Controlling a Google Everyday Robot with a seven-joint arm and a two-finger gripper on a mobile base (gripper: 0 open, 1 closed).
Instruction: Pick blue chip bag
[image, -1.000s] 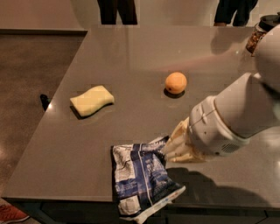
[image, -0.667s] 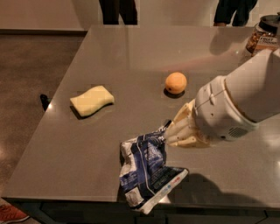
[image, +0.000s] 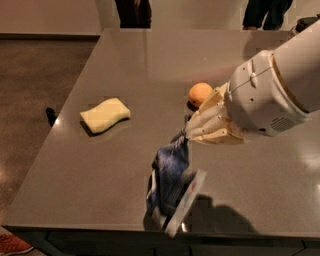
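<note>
- Camera view: gripper (image: 188, 134) right of centre over the grey table (image: 100, 190), clenched on the upper corner of the blue chip bag (image: 169, 176).
- Bag hanging crumpled below the gripper, toward the table's near edge; white sealed edge lowest, contact with the tabletop unclear.
- Bulky white arm (image: 272, 87) reaching in from the right.
- Orange fruit (image: 200, 93) just beyond the gripper, on its far side.
- Pale yellow sponge (image: 105, 115) lying well apart to the left.
- Dark legs (image: 132, 12) standing past the far edge.

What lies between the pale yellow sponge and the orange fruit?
Only bare grey tabletop, camera view. The gripper, beside the orange, grips the crumpled navy foil chip bag.
</note>
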